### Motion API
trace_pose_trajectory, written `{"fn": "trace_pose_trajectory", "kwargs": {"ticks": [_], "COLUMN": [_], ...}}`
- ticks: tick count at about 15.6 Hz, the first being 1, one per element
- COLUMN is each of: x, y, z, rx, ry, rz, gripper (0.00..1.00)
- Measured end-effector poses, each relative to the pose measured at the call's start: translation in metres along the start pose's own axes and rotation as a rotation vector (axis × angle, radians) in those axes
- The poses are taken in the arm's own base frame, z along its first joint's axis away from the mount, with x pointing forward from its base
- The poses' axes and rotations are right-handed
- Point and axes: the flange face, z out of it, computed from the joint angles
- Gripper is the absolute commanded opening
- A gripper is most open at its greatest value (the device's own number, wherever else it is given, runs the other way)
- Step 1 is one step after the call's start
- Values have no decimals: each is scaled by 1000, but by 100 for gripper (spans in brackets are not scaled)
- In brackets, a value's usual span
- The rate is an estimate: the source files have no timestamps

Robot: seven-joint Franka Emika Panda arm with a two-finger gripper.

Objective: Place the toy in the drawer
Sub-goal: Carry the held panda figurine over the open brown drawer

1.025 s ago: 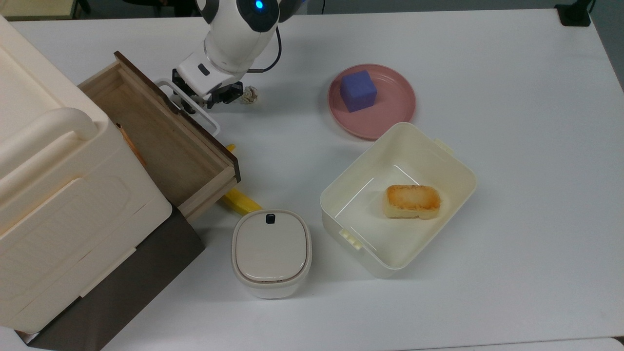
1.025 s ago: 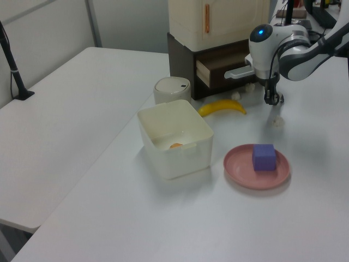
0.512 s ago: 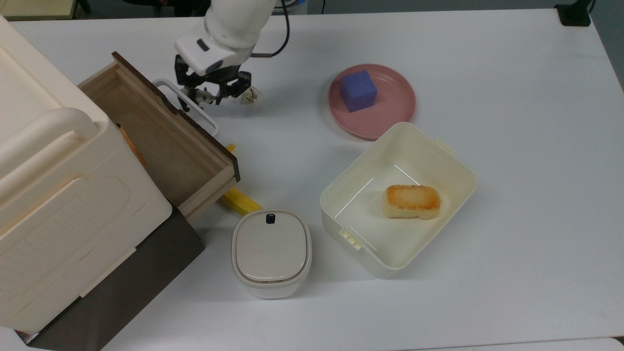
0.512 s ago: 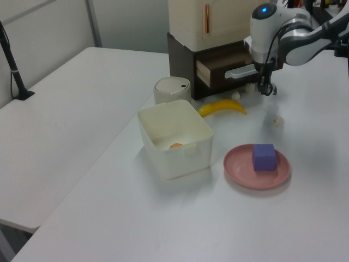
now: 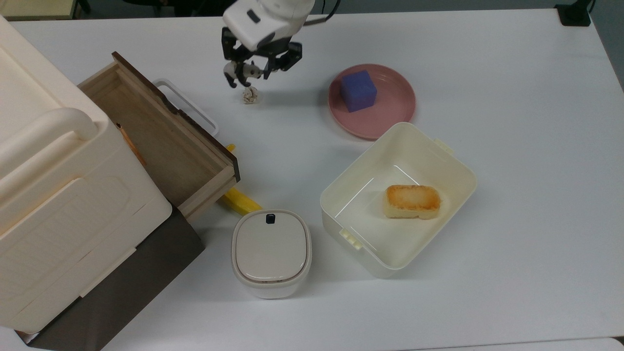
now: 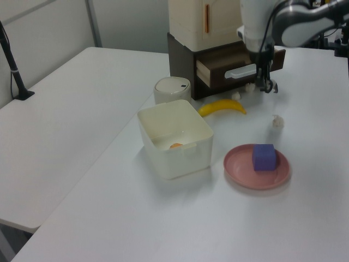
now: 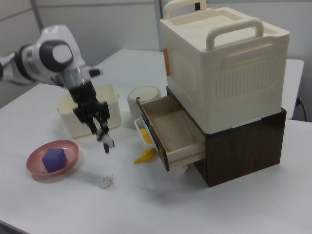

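Top view: gripper (image 5: pixel 249 71) hangs above the white table (image 5: pixel 512 146), its fingers closed on the toy (image 5: pixel 240 73), a small black-and-white panda lifted clear of the surface. The paper ball (image 5: pixel 250 95) lies on the table just below it in the picture. The drawer (image 5: pixel 161 141) stands pulled open at the top view's left, light-wood floor bare, dark front panel and white loop handle (image 5: pixel 187 105) facing the gripper; the toy is outside it, off beyond the handle. A cream case (image 5: pixel 58 195) sits on top of the drawer's dark cabinet. The pink plate (image 5: pixel 385 112) holds the purple cube (image 5: pixel 358 90). The cream tub (image 5: pixel 341 204) holds one browned bread piece (image 5: pixel 412 201). A lidded cream canister (image 5: pixel 271 252) stands closed near the drawer's corner, a banana (image 5: pixel 239 201) partly tucked under that corner. Open table lies between handle and plate, and across the top view's right side. Right view: the toy (image 7: pixel 106 142) hangs well above the paper ball (image 7: pixel 106 181), level with the open drawer (image 7: pixel 175 134).
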Motion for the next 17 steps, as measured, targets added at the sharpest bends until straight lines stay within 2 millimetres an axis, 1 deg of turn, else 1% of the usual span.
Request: {"fn": "trace_pose_trajectory", "kwargs": {"ticks": [2, 3, 5, 7, 10, 12, 15, 17], "x": [5, 7, 11, 13, 11, 10, 11, 16], "y": [14, 24, 51, 84, 138, 169, 209, 225], "z": [-36, -49, -65, -70, -71, -74, -77, -75], "rx": [65, 90, 136, 190, 244, 277, 294, 294], "ry": [34, 50, 75, 86, 98, 127, 208, 263], "rz": [50, 76, 136, 208, 307, 371, 452, 487], "gripper": [0, 0, 0, 0, 0, 0, 0, 0]}}
